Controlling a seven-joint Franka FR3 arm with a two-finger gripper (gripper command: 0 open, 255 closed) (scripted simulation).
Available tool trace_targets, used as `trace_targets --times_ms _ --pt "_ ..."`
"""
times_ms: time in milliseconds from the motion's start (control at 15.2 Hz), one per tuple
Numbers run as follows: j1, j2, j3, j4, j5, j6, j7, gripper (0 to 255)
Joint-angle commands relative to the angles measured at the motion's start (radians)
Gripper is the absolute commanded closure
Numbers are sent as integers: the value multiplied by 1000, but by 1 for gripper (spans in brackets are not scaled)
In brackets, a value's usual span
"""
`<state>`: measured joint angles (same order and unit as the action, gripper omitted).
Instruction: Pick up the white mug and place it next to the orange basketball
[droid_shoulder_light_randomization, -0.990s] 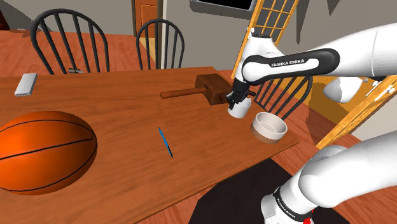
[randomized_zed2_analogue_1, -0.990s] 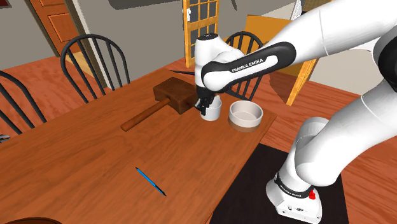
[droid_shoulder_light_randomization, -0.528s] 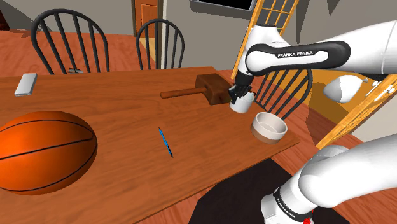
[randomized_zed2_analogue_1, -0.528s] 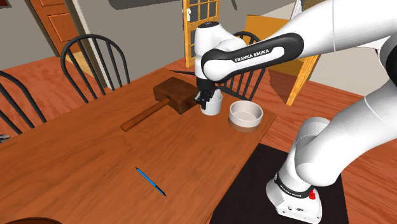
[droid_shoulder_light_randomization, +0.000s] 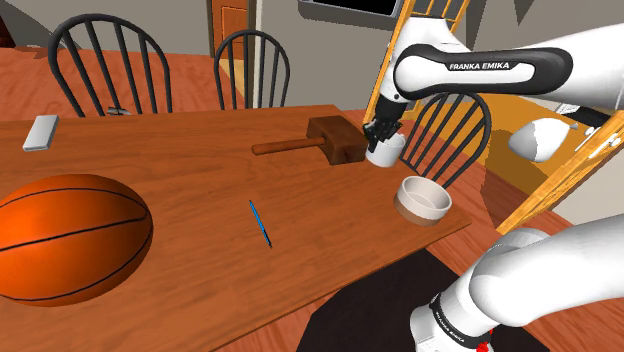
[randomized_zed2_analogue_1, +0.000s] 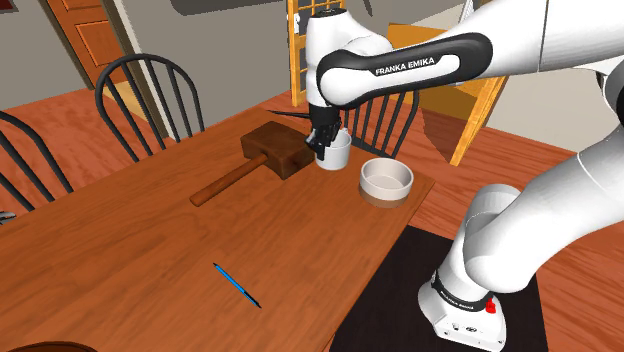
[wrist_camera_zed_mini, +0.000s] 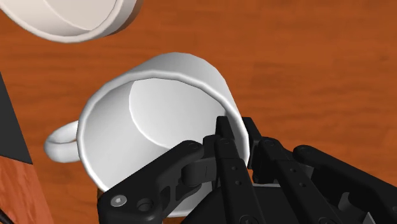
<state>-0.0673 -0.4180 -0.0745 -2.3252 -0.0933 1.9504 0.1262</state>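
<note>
**A:** Gripper (droid_shoulder_light_randomization: 378, 140) status?

**B:** Clenched on the white mug (droid_shoulder_light_randomization: 386, 154). In the wrist view 1 finger (wrist_camera_zed_mini: 228, 159) sits inside the rim and the other outside, w/ the mug wall pinched btw them. The handle (wrist_camera_zed_mini: 60, 143) sticks out on the side opposite the fingers.

**A:** Where's the mug exactly?

**B:** It hangs under the gripper at the end of the wooden table (droid_shoulder_light_randomization: 200, 180), on the shoulder view's right. It looks raised a little off the wood, and it's tilted vs. the fingers. It's just beside the head of the wooden mallet (droid_shoulder_light_randomization: 325, 138), and near the round white bowl (droid_shoulder_light_randomization: 424, 199) but not touching it.

**A:** And the basketball?

**B:** The orange basketball (droid_shoulder_light_randomization: 65, 235) rests on the table at the shoulder view's lower left. It's well apart from the mug, w/ most of the tabletop btw them.

**A:** Anything in that stretch?

**B:** 1 blue pen (droid_shoulder_light_randomization: 260, 222) lies flat approx. mid-table. A small grey slab (droid_shoulder_light_randomization: 41, 132) lies near the far edge, on the shoulder view's left. Can't tell what the slab is.

**A:** Around the table?

**B:** 2 dark spindle-back chairs (droid_shoulder_light_randomization: 110, 65) stand on the far side, and a 3rd chair (droid_shoulder_light_randomization: 447, 130) is behind the mug.
</note>
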Motion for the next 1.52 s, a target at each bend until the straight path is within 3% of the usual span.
trace_targets --times_ms 0,1452 --pt "0 -3 0 25 1 -28 -3 255" --pt "3 15 8 337 10 -322 -20 255"
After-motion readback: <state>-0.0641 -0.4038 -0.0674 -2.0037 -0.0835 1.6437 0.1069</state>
